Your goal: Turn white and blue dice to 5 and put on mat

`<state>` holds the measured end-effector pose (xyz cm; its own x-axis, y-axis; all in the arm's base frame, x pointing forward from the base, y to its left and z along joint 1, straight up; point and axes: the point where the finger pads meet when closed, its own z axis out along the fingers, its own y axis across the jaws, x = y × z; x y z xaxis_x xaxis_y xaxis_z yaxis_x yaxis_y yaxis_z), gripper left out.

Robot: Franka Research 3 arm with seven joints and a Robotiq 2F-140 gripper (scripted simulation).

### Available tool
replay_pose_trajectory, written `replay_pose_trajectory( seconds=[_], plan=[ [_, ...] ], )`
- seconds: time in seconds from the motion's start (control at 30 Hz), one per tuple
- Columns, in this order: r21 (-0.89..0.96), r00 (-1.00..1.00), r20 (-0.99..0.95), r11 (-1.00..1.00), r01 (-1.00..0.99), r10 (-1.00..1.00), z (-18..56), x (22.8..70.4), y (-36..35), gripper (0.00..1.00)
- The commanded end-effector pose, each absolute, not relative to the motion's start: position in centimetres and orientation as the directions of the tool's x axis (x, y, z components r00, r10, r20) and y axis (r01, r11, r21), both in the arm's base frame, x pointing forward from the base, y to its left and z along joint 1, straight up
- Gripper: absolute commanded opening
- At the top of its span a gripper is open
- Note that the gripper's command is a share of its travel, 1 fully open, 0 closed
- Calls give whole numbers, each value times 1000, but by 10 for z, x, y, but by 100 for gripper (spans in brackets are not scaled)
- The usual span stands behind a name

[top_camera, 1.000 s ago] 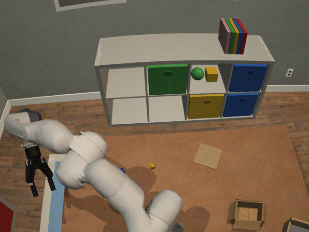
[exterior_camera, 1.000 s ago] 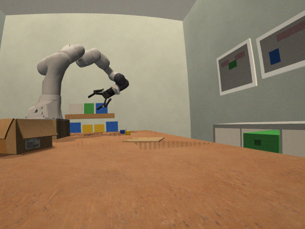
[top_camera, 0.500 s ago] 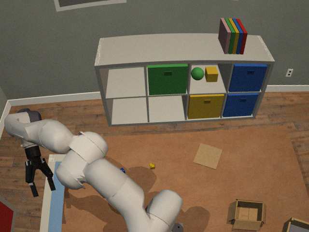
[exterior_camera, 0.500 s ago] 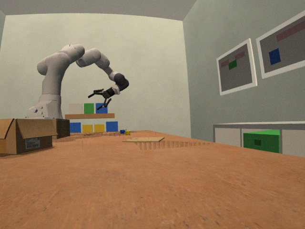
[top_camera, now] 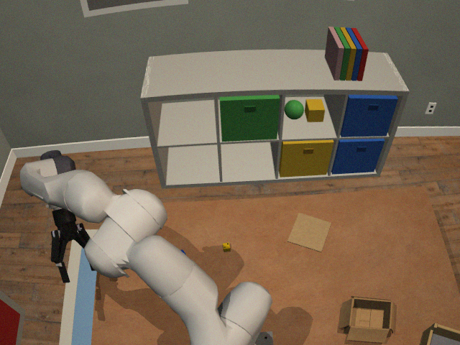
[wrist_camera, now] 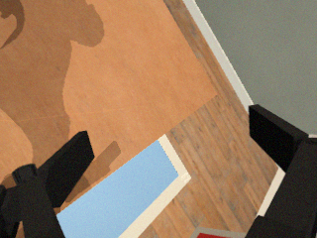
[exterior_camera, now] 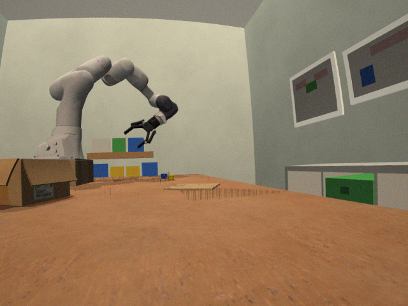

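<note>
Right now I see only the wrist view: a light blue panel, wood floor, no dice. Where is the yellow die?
Observer: The yellow die lies on the orange rug, far from the gripper, which hangs open in the air.
Operator: And the blue die?
Observer: The blue die sits close beside the yellow one; from the top, the arm hides most of it.
Operator: And the white die?
Observer: I find no white die in any view.

Even bright light; soft arm (top_camera: pixel 174 267) shadow on carpet (top_camera: pixel 334 267); exterior foreground blurred, coarse pixelation.
</note>
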<state>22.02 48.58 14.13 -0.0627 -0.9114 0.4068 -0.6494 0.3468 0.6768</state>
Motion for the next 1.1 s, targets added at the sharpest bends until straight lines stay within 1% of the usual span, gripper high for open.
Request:
replay_pose_trajectory(
  seconds=[0.0, 0.03, 0.13, 0.17, 0.2, 0.37, 0.4, 0.43, 0.57, 0.67, 0.7, 0.93, 0.97, 1.03, 1.07],
  plan=[
    [575, -215, 420, 442, -688, -882, 123, 261, 477, 100],
    [556, -243, 423, 462, -691, -873, 120, 270, 471, 100],
    [549, -252, 424, 469, -692, -870, 119, 273, 469, 100],
    [499, -323, 428, 519, -694, -844, 113, 295, 454, 100],
    [479, -351, 429, 539, -693, -832, 111, 304, 447, 100],
    [392, -469, 422, 623, -677, -776, 102, 341, 414, 100],
    [390, -472, 422, 625, -677, -774, 102, 342, 413, 100],
    [357, -515, 415, 655, -666, -750, 99, 356, 400, 100],
    [290, -602, 396, 716, -635, -693, 95, 384, 368, 100],
    [279, -616, 392, 726, -629, -684, 94, 388, 362, 100],
    [232, -675, 372, 767, -598, -638, 91, 407, 337, 100],
    [135, -793, 312, 851, -508, -523, 86, 443, 273, 100],
    [135, -794, 311, 851, -507, -522, 86, 444, 272, 100],
    [98, -838, 280, 882, -461, -469, 85, 456, 243, 100],
    [97, -839, 279, 883, -459, -467, 85, 456, 242, 100]
  ],
)
